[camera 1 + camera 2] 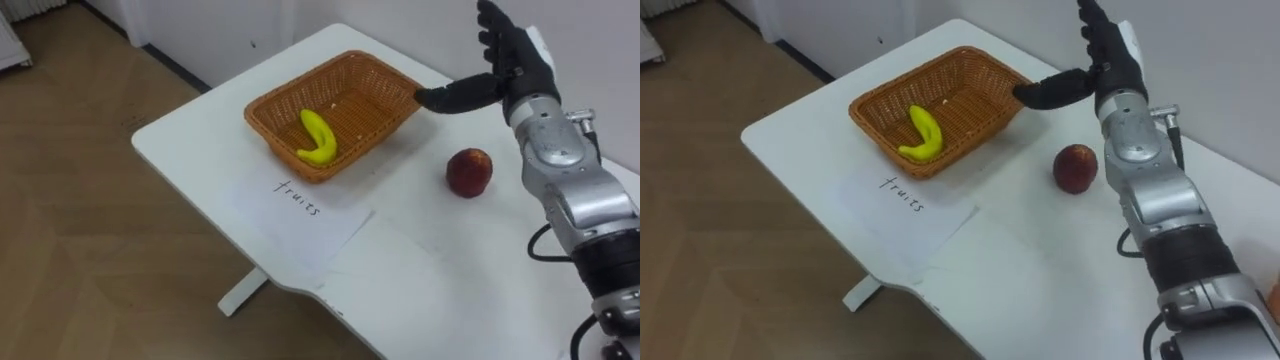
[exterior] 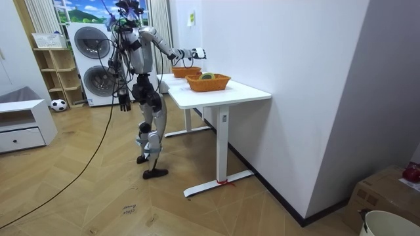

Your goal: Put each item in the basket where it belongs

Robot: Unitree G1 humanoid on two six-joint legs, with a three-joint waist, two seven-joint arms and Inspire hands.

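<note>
Nearest the camera the right arm is seen, coming in from the lower right. The right hand (image 1: 520, 68) is held up above the table (image 1: 200, 150), just off the far right corner of the basket (image 1: 282, 148). Its fingers are held straight and a little spread, the thumb is stretched toward the basket's rim, and nothing is gripped. The left hand (image 2: 123, 103) is hung at the robot's side in the room view, away from the table; it is open.

One part of the sorting is judged done: a banana (image 1: 317, 137) is laid inside the basket, against its near wall. A sheet of paper (image 1: 300, 215) marked for fruit is spread between the basket and the table's near edge. An apple (image 1: 468, 171) is left on the bare tabletop, beside the basket's right side but apart from it, and is judged the next thing to be moved. How far the office supplies are sorted cannot be judged.

Nothing is placed between the hand and the apple. The basket's wall has to be cleared on the way in, and the round apple may be set rolling by a careless touch. In the room view a farther basket (image 2: 186, 71) is stood on the same table, its contents not made out, and washing machines (image 2: 92, 49) are seen behind the robot.
</note>
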